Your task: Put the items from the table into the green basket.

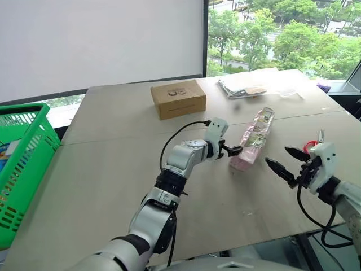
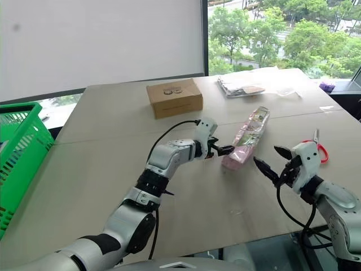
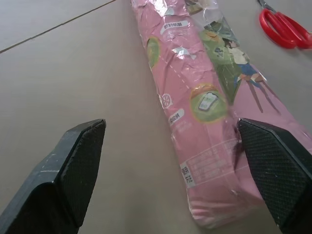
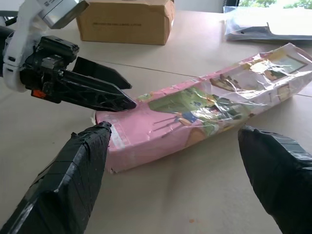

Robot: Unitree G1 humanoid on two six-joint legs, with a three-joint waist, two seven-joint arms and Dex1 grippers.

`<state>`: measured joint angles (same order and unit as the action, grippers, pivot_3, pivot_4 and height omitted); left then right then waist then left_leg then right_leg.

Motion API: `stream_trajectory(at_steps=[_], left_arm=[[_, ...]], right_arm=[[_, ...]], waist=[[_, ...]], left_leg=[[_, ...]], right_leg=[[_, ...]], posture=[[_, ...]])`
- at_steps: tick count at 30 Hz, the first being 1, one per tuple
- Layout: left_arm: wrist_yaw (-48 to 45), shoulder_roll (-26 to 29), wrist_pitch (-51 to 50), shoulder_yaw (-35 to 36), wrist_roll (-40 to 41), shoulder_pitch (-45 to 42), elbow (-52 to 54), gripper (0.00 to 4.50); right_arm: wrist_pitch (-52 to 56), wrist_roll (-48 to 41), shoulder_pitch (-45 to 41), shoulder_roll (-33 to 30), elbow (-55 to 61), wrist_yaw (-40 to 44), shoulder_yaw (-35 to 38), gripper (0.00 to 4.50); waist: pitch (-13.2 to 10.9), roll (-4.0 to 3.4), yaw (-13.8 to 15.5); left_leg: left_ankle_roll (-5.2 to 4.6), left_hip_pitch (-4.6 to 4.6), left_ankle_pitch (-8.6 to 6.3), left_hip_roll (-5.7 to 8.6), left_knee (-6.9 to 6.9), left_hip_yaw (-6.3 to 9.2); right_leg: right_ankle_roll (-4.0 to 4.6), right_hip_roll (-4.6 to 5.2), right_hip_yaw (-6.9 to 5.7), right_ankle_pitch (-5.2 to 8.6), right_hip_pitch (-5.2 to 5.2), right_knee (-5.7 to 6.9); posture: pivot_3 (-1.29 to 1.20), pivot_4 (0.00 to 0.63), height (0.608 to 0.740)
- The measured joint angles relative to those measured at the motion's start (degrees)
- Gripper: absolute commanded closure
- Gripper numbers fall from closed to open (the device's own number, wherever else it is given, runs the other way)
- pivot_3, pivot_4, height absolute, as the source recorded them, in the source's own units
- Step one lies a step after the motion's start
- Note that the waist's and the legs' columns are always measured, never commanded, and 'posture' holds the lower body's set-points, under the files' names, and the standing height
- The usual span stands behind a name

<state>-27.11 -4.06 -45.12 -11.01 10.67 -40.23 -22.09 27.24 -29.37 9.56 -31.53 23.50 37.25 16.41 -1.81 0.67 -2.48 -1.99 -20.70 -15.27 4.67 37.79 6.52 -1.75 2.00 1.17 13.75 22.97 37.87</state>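
Note:
A long slim pink-and-clear wrapped packet [image 1: 255, 137] lies flat on the beige table [image 1: 113, 169], right of centre. My left gripper [image 1: 233, 150] is at the packet's near end, its jaws open. In the left wrist view the packet's [image 3: 204, 107] pink end lies between the spread black fingers [image 3: 73, 165], close against one of them. My right gripper [image 1: 278, 156] hovers open just right of the packet's near end, pointing at it. The green basket [image 1: 25, 141] stands at the far left; something blue and orange shows inside it at the picture's edge.
A brown cardboard box [image 1: 178, 99] sits on the far middle of the table. Clear plastic bags [image 1: 248, 86] lie at the far right. Red-handled scissors [image 3: 285, 29] lie on the table close to my right hand. The table's near edge runs below both arms.

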Motion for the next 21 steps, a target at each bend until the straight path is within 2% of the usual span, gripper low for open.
stream_trajectory(at_steps=[6,20,21], left_arm=[[-0.2,-2.9,-2.7,1.4,1.4,-0.9,-1.2,0.05],[-1.5,-3.7,-7.4,-0.7,3.2,-1.9,-2.0,0.05],[-1.7,-3.7,-7.4,-0.8,3.4,-1.9,-2.3,0.56]], right_arm=[[-0.1,0.5,0.3,0.1,0.1,-0.7,-0.7,0.0],[-0.1,2.1,2.1,0.0,0.2,-1.7,-0.8,0.0],[-0.1,2.3,2.8,-0.1,0.2,-1.7,-0.7,0.0]], waist=[[0.0,-0.02,-0.1],[0.1,-0.1,-1.1],[0.1,-0.1,-1.3]], left_leg=[[0.0,0.01,0.0,0.0,0.0,0.0],[0.01,0.02,0.0,0.0,0.0,0.01],[0.01,0.02,0.0,0.0,0.0,0.02]], right_leg=[[-0.02,-0.01,-0.02,0.01,-0.01,0.01],[-0.02,-0.02,-0.02,0.01,-0.01,0.01],[-0.02,-0.02,-0.02,0.02,-0.01,0.01]], posture=[[-0.18,0.0,0.74],[-0.19,0.0,0.74],[-0.2,0.0,0.74]])
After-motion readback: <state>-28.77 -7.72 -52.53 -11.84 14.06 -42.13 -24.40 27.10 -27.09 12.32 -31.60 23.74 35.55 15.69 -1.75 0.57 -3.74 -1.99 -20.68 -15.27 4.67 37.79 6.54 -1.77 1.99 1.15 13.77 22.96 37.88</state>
